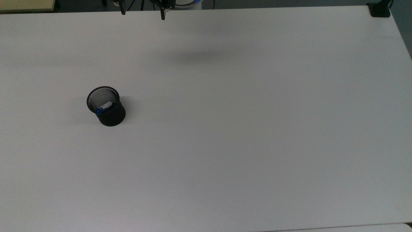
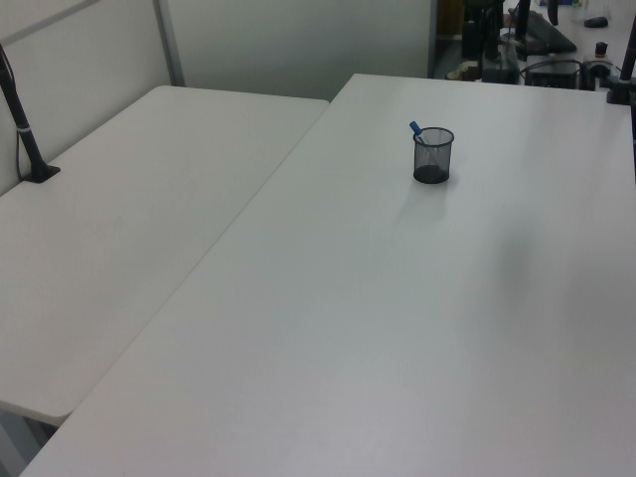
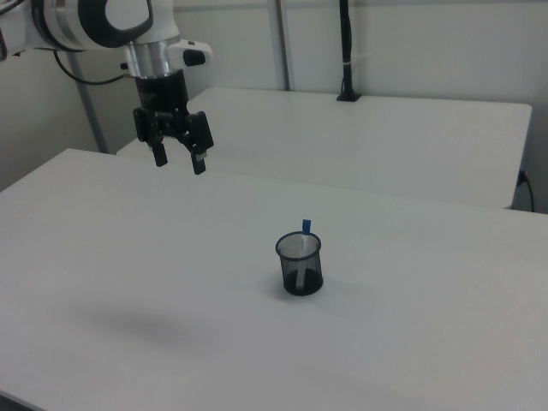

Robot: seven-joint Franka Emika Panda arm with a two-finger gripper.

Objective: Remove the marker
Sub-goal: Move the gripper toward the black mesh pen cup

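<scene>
While its two black fingers stand spread wide with nothing between them, the gripper (image 3: 179,158) hangs high above the white table (image 3: 411,325), near the far-left edge in the right view; in the top view the fingertips (image 1: 163,16) poke in at the upper edge of the picture. A soft shadow lies on the tabletop below and apart from it. Bare white surface runs from there on every side. The black mesh cup (image 3: 300,265) stands upright, well apart from the gripper and clear of every table edge, toward the top view's left. Inside it the marker (image 1: 103,107) leans tilted against the rim, blue cap up and sticking just above the lip. A second white table (image 2: 109,219) butts against the first along one long edge, with a black clamp post (image 2: 25,129) at its far side.
</scene>
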